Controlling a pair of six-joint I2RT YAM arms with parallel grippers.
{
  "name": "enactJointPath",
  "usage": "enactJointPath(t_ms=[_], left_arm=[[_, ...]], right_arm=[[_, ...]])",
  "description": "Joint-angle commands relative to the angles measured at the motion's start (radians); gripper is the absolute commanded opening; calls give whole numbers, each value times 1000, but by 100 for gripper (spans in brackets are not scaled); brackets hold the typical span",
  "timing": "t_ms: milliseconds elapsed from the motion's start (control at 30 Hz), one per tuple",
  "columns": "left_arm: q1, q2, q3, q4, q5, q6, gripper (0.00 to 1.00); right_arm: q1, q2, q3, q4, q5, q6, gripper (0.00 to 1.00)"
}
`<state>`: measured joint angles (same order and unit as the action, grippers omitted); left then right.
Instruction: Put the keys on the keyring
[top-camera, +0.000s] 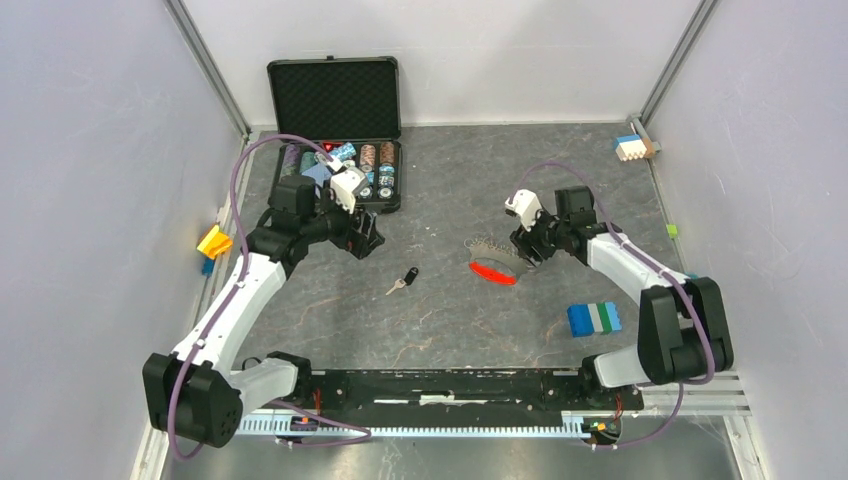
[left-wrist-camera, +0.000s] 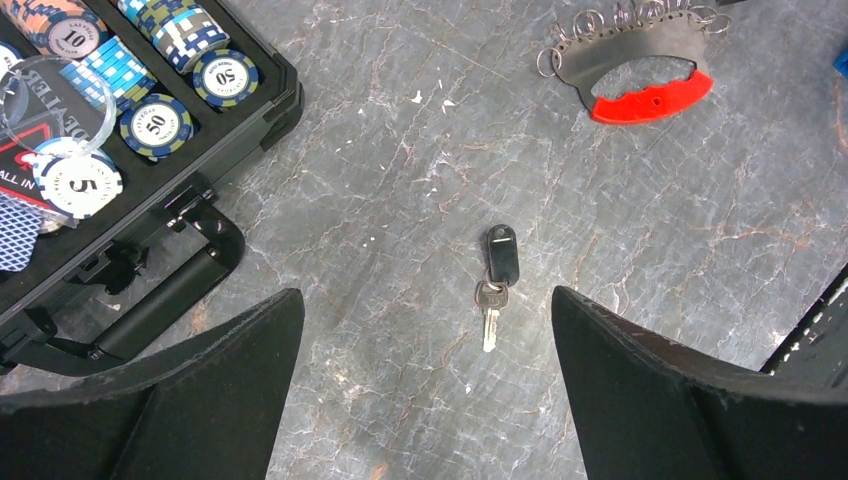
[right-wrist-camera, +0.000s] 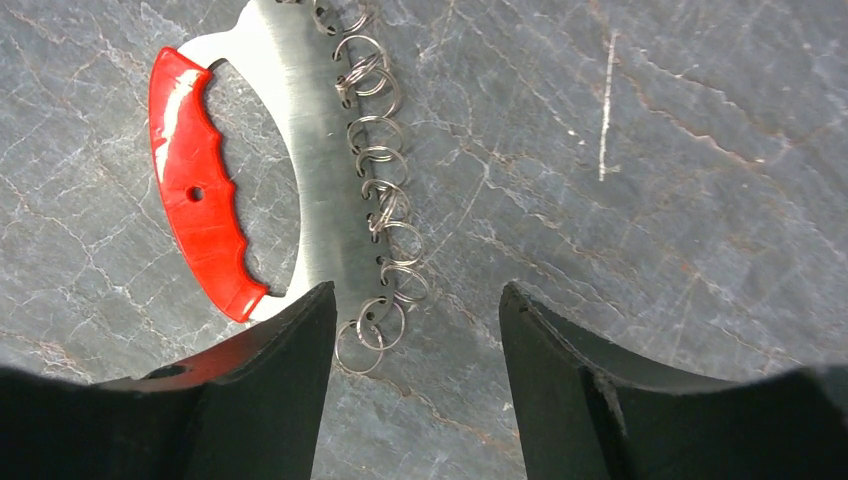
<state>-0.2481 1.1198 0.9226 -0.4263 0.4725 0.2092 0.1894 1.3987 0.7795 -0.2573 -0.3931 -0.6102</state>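
The key (top-camera: 405, 280), with a black head and a short silver blade, lies flat on the grey table between the arms. In the left wrist view the key (left-wrist-camera: 494, 283) lies just ahead of my left gripper (left-wrist-camera: 428, 310), whose jaws stand wide open and empty. The keyring (top-camera: 492, 262) is a curved steel plate with a red grip and a row of several small split rings. My right gripper (right-wrist-camera: 415, 300) hovers low over the keyring's (right-wrist-camera: 310, 150) end. Its jaws are open. The end rings (right-wrist-camera: 368, 335) lie between them beside the left finger, not gripped.
An open black case (top-camera: 335, 130) of poker chips stands at the back left, its handle (left-wrist-camera: 160, 300) close to my left finger. A blue-green block (top-camera: 594, 318) lies near the right arm. A yellow block (top-camera: 214, 241) and a white-blue block (top-camera: 633, 147) sit by the walls.
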Motion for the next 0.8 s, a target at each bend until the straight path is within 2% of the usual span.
enactJointPath(t_ms=[0,100,200,300,433,567,767], left_arm=[[1,1,-6,0,7,48,100],[0,2,-14,1,11,55,100],[-1,2,-16,1,14,57,100],[-1,-1,-21,1,19,60,100],[0,-6,-38,15,13,69,100],[0,0,-41,18,8,76,100],[0,-3,-47,22,14,78,100]], right_arm=[[3,52,73,-43,-39,-39,65],[2,102,117,-100,-42,-97,61],[-4,149,145,-182,-92,-222,61],[-3,164,144,-177,-84,-254,61],[8,160,143,-129,-87,-208,61],[70,144,133,-51,-53,-146,61],[148,178,160,58,-8,-27,54]])
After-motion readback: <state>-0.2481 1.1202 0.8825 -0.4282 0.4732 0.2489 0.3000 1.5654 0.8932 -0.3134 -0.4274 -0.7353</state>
